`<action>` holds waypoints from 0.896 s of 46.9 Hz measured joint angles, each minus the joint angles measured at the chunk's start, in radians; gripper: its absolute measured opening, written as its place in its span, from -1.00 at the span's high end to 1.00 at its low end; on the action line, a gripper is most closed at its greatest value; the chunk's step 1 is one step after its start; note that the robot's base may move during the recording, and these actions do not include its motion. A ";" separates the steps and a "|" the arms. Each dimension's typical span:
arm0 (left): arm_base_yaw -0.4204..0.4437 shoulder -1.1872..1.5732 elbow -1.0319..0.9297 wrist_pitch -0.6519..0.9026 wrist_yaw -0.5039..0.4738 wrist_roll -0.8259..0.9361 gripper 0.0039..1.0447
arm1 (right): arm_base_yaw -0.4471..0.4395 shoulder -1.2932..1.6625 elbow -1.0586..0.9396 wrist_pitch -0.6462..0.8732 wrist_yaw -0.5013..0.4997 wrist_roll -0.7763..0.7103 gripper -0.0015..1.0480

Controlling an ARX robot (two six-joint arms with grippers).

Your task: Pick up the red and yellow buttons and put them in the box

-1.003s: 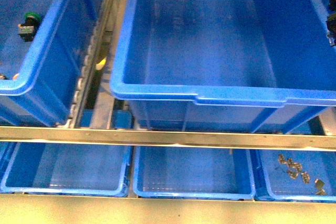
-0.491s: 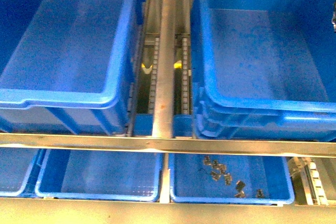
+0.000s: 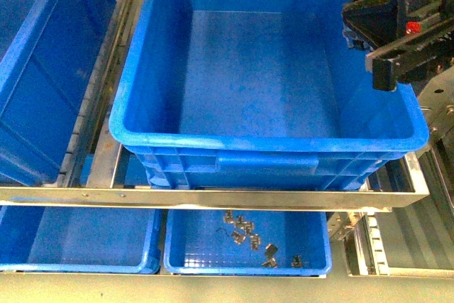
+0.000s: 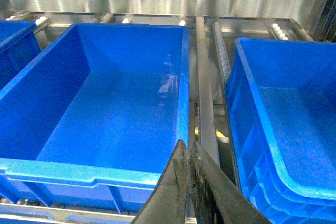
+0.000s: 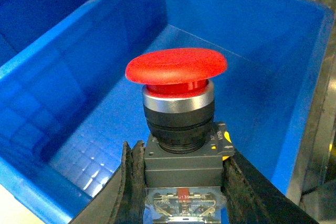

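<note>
Pinched in the right gripper [image 5: 181, 182] by its square black body: a red button [image 5: 176, 69], mushroom cap up and clear of the fingers, clear terminal block low between them. Gripped on the flat sides, probably for a surer hold than the smooth round cap allows. Poised above the interior of the box [image 5: 47, 93], touching neither wall nor floor; in the front view, up at the box's far right corner, over the rim. No button visible on the box floor there.

Closed on nothing, fingers pressed together: the left gripper [image 4: 187, 177], hovering near the metal rail [image 4: 205, 103] between two blue bins [image 4: 94, 174]. Likely parked there to stay out of the working arm's way. Impossible to tell whether either bin is the target box.

Below the shelf, in a shallow tray [image 3: 245, 269]: a scatter of metal clips [image 3: 245, 230], no part of this job.

Placing stage, by the look of it. Remaining: move inward from the rim, lower somewhat, open enough to free the body. Main risk: a release from too high, with a bounce on hard plastic.
</note>
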 joint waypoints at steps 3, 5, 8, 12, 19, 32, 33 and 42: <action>0.000 0.000 0.000 0.000 -0.002 0.000 0.96 | 0.014 0.010 0.021 0.000 0.002 0.001 0.38; 0.000 0.000 0.000 0.000 -0.002 0.000 0.96 | 0.022 0.015 0.031 0.000 0.000 0.001 0.38; 0.000 0.000 0.000 0.000 -0.003 0.000 0.96 | 0.030 0.020 0.037 -0.003 -0.011 0.000 0.38; 0.000 0.000 0.000 0.000 -0.001 0.000 0.96 | 0.032 0.021 0.037 -0.003 -0.014 0.000 0.38; 0.000 0.000 0.000 0.000 0.001 0.000 0.96 | 0.003 0.021 0.033 0.000 -0.010 0.000 0.38; 0.000 0.000 0.000 0.000 -0.005 0.000 0.96 | -0.043 0.099 0.048 0.030 -0.066 -0.010 0.38; 0.000 0.000 0.000 0.000 -0.005 0.000 0.96 | -0.051 0.112 0.056 0.031 -0.069 -0.017 0.38; 0.034 0.066 0.055 -0.156 0.110 -0.055 0.81 | -0.137 0.363 0.293 0.000 -0.107 -0.115 0.38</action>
